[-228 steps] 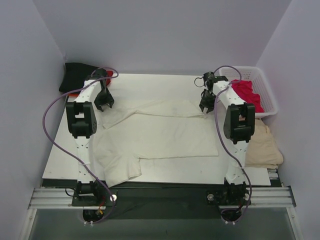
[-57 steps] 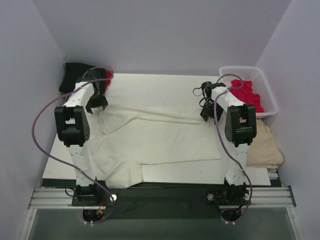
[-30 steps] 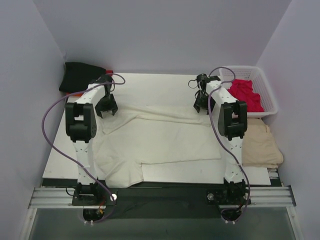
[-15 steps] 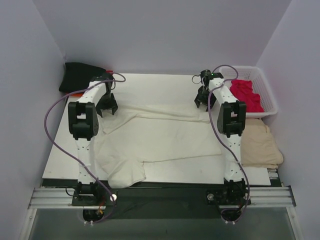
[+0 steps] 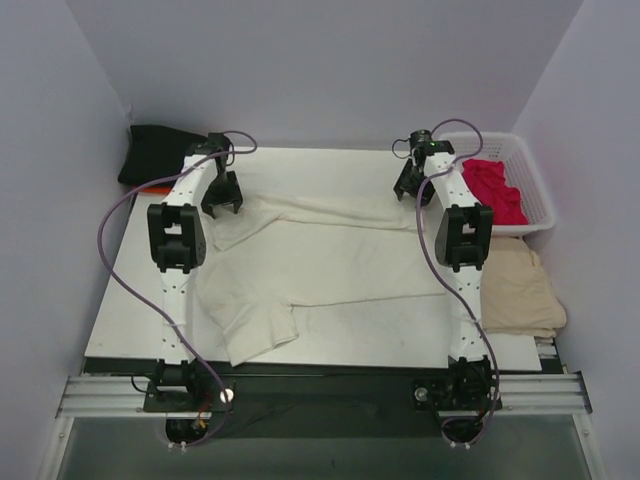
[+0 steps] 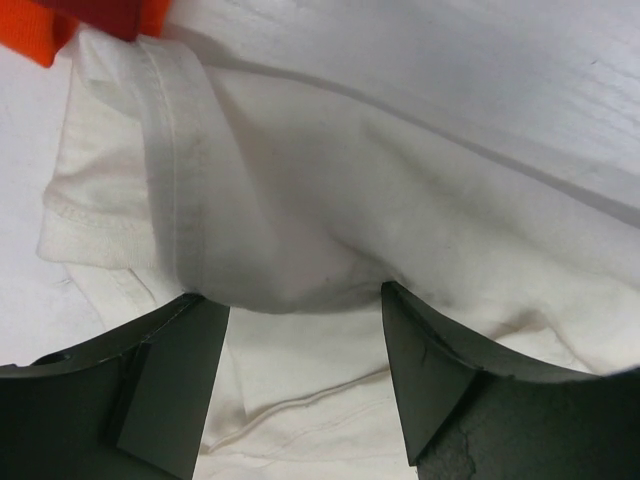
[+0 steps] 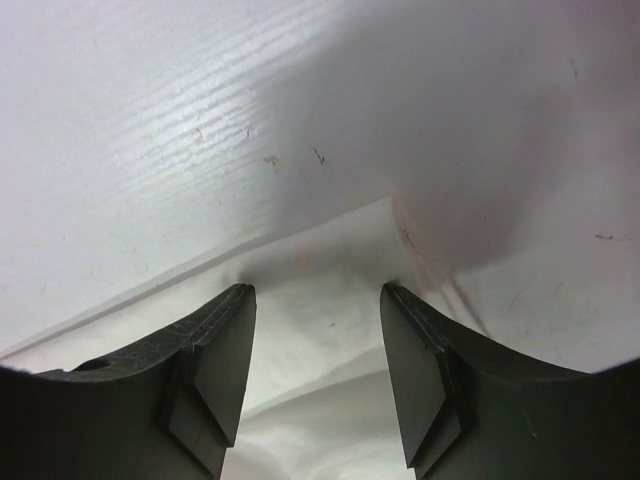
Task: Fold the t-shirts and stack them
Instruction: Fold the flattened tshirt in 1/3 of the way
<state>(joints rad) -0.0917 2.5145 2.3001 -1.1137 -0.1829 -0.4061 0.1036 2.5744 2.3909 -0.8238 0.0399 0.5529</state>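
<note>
A large cream-white t-shirt (image 5: 320,265) lies spread across the white table (image 5: 330,170). My left gripper (image 5: 222,200) stands open at its far left corner. In the left wrist view a bulging fold of that shirt (image 6: 300,180) sits just ahead of the left gripper (image 6: 290,300), its fingertips resting on cloth. At the far right corner my right gripper (image 5: 412,190) is open too. Its wrist view shows the right gripper (image 7: 317,290) straddling the shirt's edge (image 7: 330,330). A black t-shirt (image 5: 155,152) lies at the back left with an orange-red one (image 6: 40,35) beside it.
A white lattice basket (image 5: 535,190) at the back right holds a crimson t-shirt (image 5: 490,188). A beige cloth (image 5: 520,290) lies off the table's right edge. Grey walls close in on three sides. Purple cables loop over both arms.
The right gripper has moved toward the back of the table, and the cream-white shirt has shifted back with it, its near hem now farther from the front edge.
</note>
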